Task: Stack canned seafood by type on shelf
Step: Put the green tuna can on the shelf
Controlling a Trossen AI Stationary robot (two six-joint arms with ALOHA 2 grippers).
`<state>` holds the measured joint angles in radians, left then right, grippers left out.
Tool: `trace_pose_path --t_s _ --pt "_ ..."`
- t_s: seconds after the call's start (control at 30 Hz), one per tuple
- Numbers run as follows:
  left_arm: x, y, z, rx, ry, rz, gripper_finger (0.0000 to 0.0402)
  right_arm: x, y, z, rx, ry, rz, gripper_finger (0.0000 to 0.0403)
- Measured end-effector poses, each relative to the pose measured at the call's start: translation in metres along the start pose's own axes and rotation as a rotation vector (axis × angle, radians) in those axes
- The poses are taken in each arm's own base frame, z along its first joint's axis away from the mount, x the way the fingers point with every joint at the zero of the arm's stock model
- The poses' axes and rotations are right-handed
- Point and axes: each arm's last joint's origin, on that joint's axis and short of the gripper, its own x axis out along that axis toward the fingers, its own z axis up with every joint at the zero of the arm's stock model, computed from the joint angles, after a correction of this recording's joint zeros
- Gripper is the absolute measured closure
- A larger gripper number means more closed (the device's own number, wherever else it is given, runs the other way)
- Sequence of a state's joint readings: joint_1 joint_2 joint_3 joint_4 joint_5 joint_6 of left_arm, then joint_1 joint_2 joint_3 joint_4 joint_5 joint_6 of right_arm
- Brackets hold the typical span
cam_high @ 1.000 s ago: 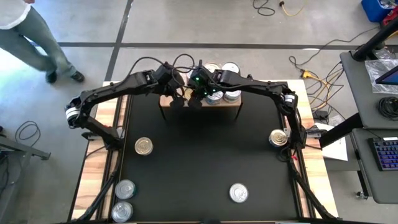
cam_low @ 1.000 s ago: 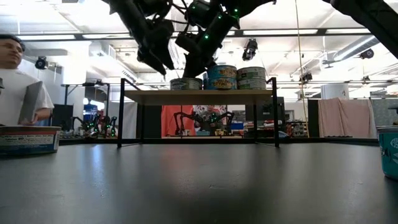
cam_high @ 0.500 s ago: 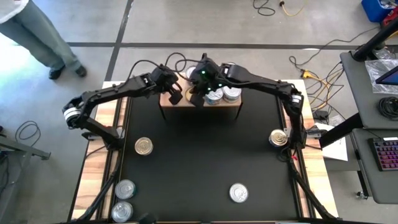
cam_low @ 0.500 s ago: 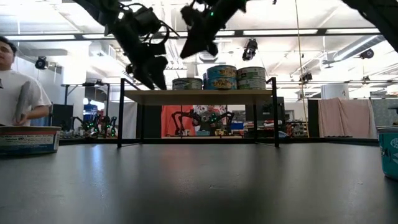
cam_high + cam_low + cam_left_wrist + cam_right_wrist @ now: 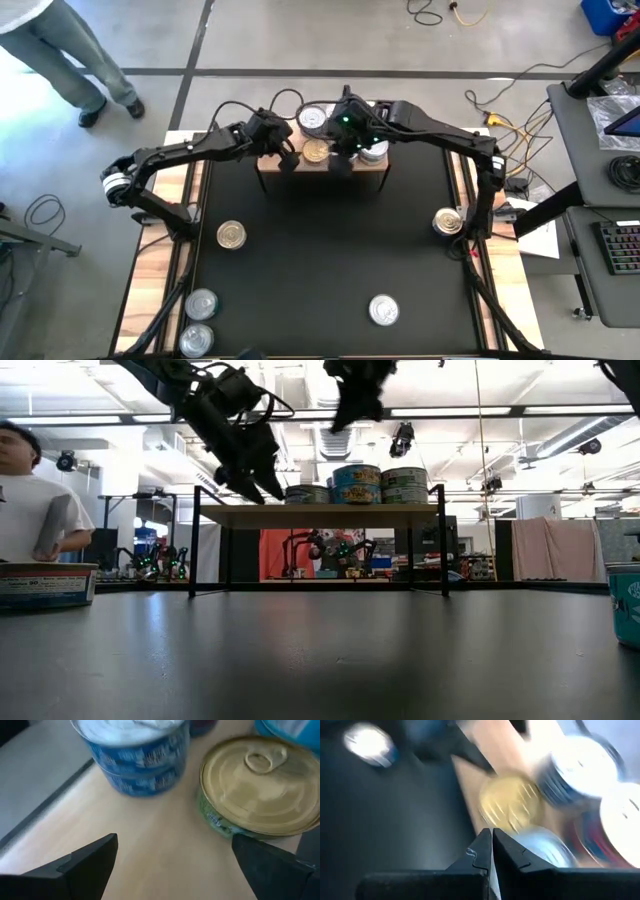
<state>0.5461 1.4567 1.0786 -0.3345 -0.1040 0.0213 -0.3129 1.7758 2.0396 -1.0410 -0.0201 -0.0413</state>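
Gold-lidded can (image 5: pixel 255 785) sits flat on the shelf (image 5: pixel 150 845), lid up; left gripper (image 5: pixel 285 160) fingers spread empty, right gripper (image 5: pixel 490 851) fingers pinched closed.

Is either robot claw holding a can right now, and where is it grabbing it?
No. The left gripper is open above the shelf, its fingers empty beside the gold-lidded can. The right gripper is shut on nothing.

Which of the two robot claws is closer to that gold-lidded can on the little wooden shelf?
The left. Its open gripper sits just beside the gold can at the shelf's left end, while the shut right gripper hangs above the cans on the other side.
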Motion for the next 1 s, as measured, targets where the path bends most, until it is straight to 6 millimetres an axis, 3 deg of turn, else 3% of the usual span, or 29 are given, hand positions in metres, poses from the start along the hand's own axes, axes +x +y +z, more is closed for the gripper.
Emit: trace_pose_path --t_s 0.17,0.4,0.67,1.0 --pt "0.0 0.001 0.006 -0.013 -0.064 0.001 0.0024 -0.005 -0.012 -0.018 0.058 0.175 -0.11 0.0394" --pt "-0.007 0.004 -0.002 0.032 0.022 0.02 0.0024 0.021 -0.02 -0.034 0.084 0.284 -0.121 0.0394" --pt "-0.04 0.006 -0.001 -0.008 0.005 0.018 0.0024 0.045 -0.025 -0.04 0.08 0.243 -0.128 0.0393" --pt "-0.072 0.01 0.012 -0.057 -0.167 0.021 0.0024 0.049 -0.032 -0.034 0.084 0.17 -0.142 0.0393"
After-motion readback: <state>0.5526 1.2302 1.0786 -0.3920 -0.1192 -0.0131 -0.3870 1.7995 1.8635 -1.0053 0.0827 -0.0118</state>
